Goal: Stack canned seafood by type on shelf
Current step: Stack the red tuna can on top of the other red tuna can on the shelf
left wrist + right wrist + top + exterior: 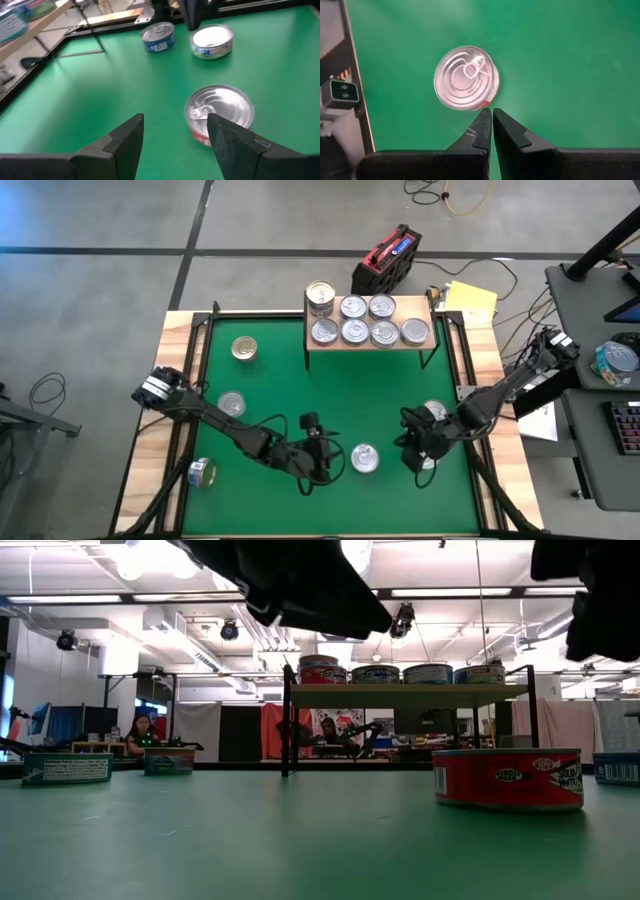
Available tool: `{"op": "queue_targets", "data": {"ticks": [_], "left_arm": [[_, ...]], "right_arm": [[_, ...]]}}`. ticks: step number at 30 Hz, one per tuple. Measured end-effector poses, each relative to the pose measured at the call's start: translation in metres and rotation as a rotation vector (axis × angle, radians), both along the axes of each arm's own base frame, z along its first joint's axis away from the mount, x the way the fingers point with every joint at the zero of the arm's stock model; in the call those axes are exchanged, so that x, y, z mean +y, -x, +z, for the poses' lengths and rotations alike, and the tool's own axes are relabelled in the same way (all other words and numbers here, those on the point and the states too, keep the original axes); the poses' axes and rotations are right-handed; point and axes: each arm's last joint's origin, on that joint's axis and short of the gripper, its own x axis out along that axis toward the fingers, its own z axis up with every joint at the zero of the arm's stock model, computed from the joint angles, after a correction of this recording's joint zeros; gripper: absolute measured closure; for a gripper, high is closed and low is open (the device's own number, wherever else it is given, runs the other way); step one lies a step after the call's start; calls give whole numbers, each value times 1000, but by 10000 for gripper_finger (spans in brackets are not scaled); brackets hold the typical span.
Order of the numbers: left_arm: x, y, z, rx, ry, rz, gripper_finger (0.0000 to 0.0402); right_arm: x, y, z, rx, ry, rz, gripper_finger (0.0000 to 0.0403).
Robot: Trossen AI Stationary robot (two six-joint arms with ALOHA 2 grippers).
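Green matting covers the worktop [330, 380]. Left gripper [322, 463] hovers near the front edge, fingers spread and empty, just beside a red-labelled can [365, 458]. Right gripper [418, 455] hangs pinched shut, empty, above another can [465, 77]. Seven cans sit on the shelf [368, 342] at the back edge; six lie loose on the mat.

Shelf [368, 340] at the mat's [270, 390] far edge, seven cans on it, one stacked double at its left end [320, 297]. Loose cans: three left of shelf, three nearer, centre-right.
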Motion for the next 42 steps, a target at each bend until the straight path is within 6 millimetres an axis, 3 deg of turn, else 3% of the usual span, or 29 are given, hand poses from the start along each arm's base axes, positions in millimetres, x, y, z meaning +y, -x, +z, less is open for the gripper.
{"op": "queue_targets", "data": {"ticks": [10,21,27,34,42], "left_arm": [[-7,-18,-15,-31,-20,-48,199],[-19,-46,-31,58,-102,-104,199],[-19,-44,-38,82,-81,-135,199],[-19,-38,-50,159,-65,-240,199],[-22,-39,-47,132,-25,-300,229]], "right_arm": [[-2,5,-20,45,-99,-101,394],[5,-5,-32,6,-158,-98,379],[8,-10,-40,23,-144,-100,336],[13,-17,-47,9,-147,-95,259],[17,-24,-57,8,-133,-82,187]]}}
